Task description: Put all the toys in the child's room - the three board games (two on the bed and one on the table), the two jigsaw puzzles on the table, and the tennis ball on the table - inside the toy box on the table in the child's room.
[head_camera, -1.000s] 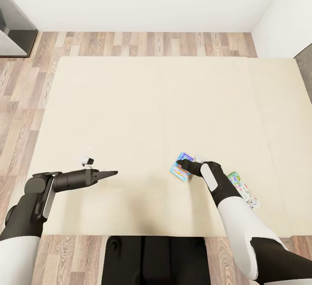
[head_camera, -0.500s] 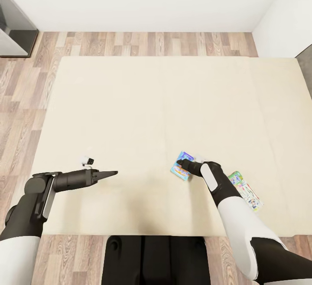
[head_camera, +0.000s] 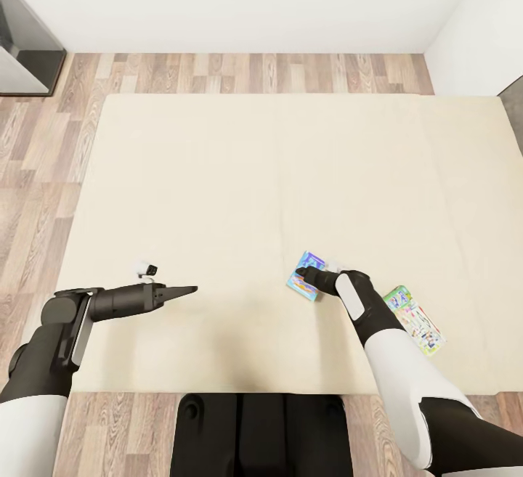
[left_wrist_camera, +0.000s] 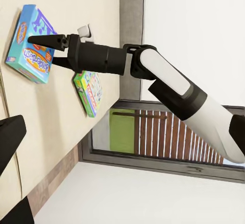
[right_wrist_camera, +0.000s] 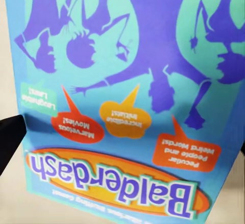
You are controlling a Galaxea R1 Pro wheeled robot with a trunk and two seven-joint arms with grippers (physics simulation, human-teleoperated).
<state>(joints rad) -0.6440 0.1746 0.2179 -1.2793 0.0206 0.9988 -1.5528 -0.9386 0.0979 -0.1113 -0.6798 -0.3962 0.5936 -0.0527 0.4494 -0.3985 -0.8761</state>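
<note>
Games are both on the bed point(head_camera: 218, 172): blue game point(head_camera: 306, 276) under the spread right gripper point(head_camera: 308, 274), green game point(head_camera: 414, 319) at four o'clock. Left gripper point(head_camera: 190, 290) looks wide open, empty.

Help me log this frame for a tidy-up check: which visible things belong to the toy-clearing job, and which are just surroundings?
Part of the job:
- blue board game, on the bed, under the right gripper
- green-edged board game, also on the bed, beside the right arm

Just there:
- wood-plank floor
- grey cabinet at the far left
- left gripper, holding nothing
</note>
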